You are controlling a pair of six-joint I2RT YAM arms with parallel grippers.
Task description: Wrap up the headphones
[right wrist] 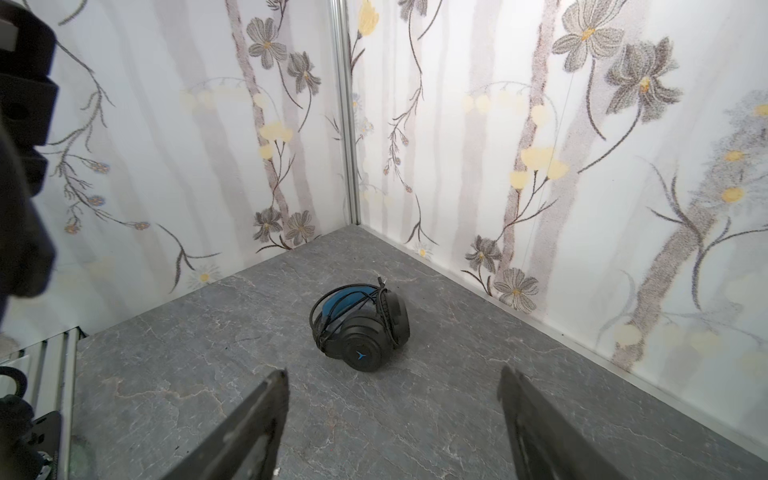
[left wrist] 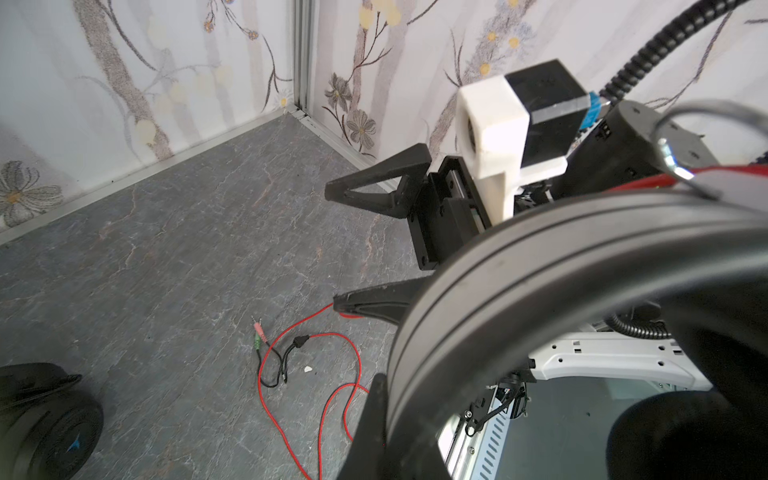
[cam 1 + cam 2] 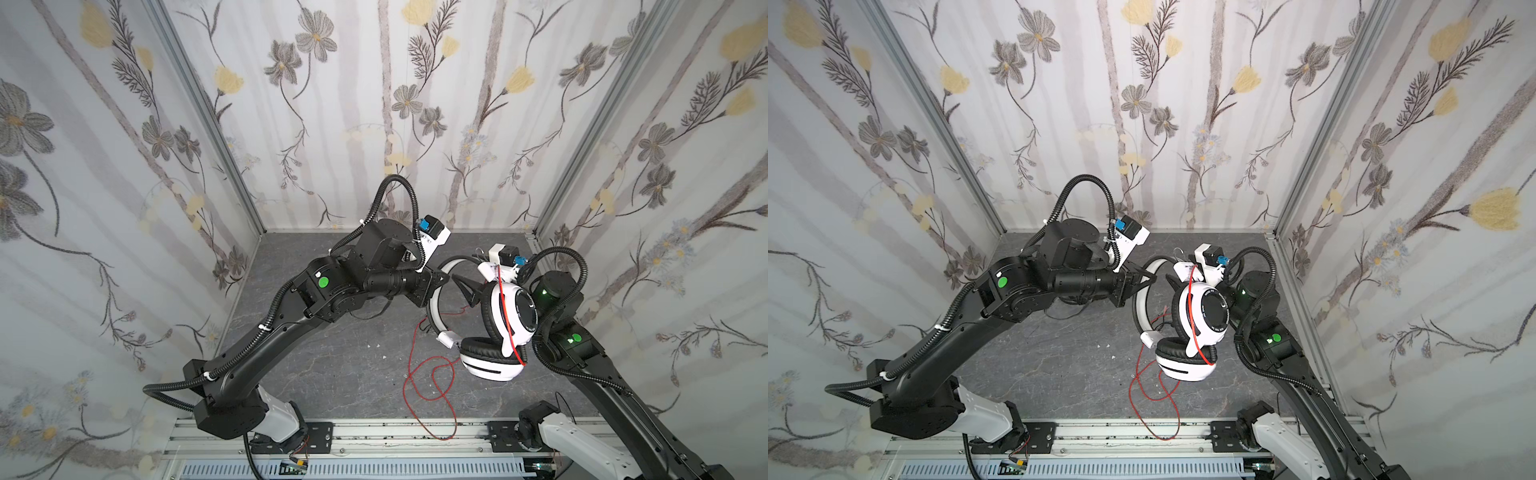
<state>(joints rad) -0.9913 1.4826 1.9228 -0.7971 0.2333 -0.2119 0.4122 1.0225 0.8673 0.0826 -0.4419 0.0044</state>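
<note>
The white headphones [image 3: 490,365] [image 3: 1183,370] hang above the grey table [image 3: 332,374], and my left gripper [image 3: 440,281] [image 2: 384,386] is shut on their headband [image 2: 540,266]. A red cable [image 3: 432,374] crosses the upper earcup [image 3: 517,316], then drops in loops onto the table, ending in plugs [image 2: 258,332]. My right gripper [image 3: 467,291] [image 1: 394,374] stands open inside the headband's arc, holding nothing. Its lower finger [image 2: 374,301] is right beside the red cable. The black headphones [image 1: 361,324] [image 2: 45,424], cable wound round them, lie on the table, hidden under the left arm in both top views.
Floral walls close in the table at the back and on both sides. An aluminium rail [image 3: 374,432] with the arm bases runs along the front edge. A few white crumbs [image 3: 380,345] lie mid-table.
</note>
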